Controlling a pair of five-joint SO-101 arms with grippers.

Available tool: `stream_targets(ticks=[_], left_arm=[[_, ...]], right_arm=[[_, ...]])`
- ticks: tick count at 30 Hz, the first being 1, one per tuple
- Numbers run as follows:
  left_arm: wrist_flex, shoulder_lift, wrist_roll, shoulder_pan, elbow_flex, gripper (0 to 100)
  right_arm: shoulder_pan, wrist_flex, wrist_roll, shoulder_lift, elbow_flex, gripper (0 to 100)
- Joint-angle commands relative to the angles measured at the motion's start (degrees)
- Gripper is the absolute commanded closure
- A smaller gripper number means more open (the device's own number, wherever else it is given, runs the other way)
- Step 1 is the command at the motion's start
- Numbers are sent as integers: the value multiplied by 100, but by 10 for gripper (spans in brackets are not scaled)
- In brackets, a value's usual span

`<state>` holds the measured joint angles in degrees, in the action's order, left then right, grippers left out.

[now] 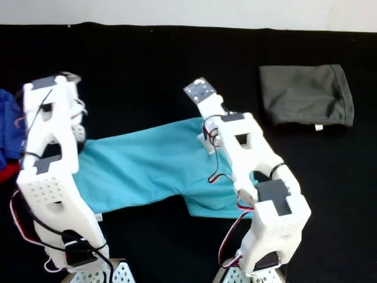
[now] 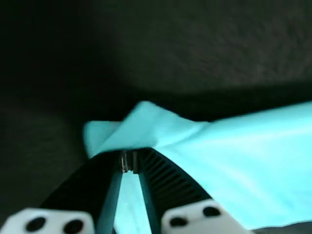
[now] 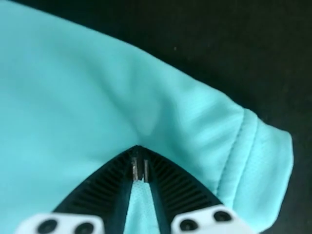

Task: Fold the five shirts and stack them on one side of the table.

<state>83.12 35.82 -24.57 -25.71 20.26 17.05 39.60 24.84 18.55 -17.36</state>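
Note:
A turquoise shirt (image 1: pixel 147 168) lies spread across the black table between my two arms. My left gripper (image 2: pixel 129 162) is shut on the turquoise shirt (image 2: pixel 234 161) at its left edge, where the cloth bunches up just beyond the fingertips. My right gripper (image 3: pixel 140 169) is shut on the turquoise shirt (image 3: pixel 73 97) beside a hemmed sleeve (image 3: pixel 258 161). In the high view the left arm (image 1: pixel 50 147) stands over the shirt's left end and the right arm (image 1: pixel 247 159) over its right part. A folded grey shirt (image 1: pixel 306 94) rests at the back right.
Blue and red cloth (image 1: pixel 7 132) shows at the left edge of the table behind the left arm. The table cover (image 1: pixel 147 65) is black cloth, bare along the back and at the front right.

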Motion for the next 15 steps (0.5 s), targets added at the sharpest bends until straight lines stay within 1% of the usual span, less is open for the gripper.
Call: stream_targets(ticks=[1, 3, 6, 9, 11, 15], left_arm=[[-44, -48, 53, -321, 400, 992], [114, -92, 53, -356, 532, 992], [571, -92, 53, -312, 998, 992], [967, -66, 62, -163, 1525, 992], [1055, -48, 149, -13, 1754, 992], [967, -31, 501, 365, 1763, 992]], right_arm=[[-303, -180, -18, 145, 576, 993], [-321, 154, -18, 75, 848, 993], [-224, 734, -18, -119, 1226, 993], [-40, 1024, -18, -321, 1481, 993], [127, 1051, -18, -400, 1569, 993], [479, 1007, -18, -338, 1543, 993]])
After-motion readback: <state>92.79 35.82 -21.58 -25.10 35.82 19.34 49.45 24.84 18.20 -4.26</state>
